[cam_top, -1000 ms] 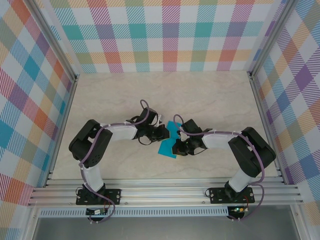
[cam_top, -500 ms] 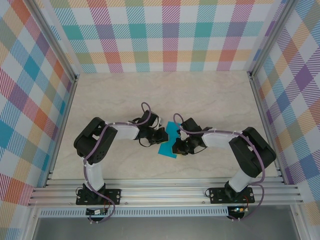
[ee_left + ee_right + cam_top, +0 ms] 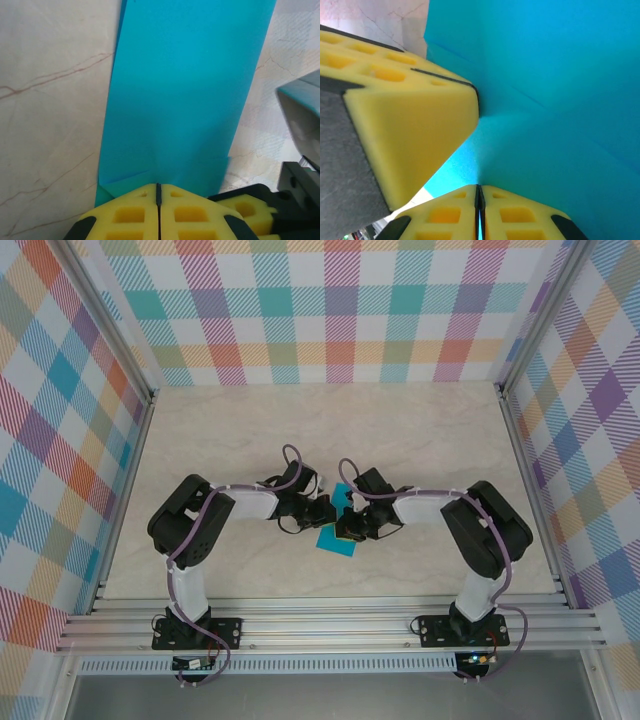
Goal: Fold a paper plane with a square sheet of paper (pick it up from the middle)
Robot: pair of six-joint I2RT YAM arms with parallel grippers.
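The square sheet of paper (image 3: pixel 335 538) is teal-blue and folded into a long narrow strip with creases. It sits mid-table between both grippers. In the left wrist view the paper (image 3: pixel 185 90) runs away from my left gripper (image 3: pixel 158 186), whose yellow jaws are shut on its near end. My right gripper (image 3: pixel 479 187) is slightly open over another part of the paper (image 3: pixel 560 75), close beside the left gripper's yellow pad (image 3: pixel 405 125). From above, the left gripper (image 3: pixel 325 510) and right gripper (image 3: pixel 350 525) nearly touch over the paper. The right gripper's finger (image 3: pixel 247 210) shows beside the left jaws.
The marble-patterned table (image 3: pixel 400 430) is walled by checkered panels on three sides. Aluminium rails (image 3: pixel 330 625) run along the near edge and up both sides. Both arms reach inward from their bases at the front.
The right arm has swung left, bringing its gripper closer to the left gripper. Less of the paper shows from above. The left arm shifted slightly, then held still.
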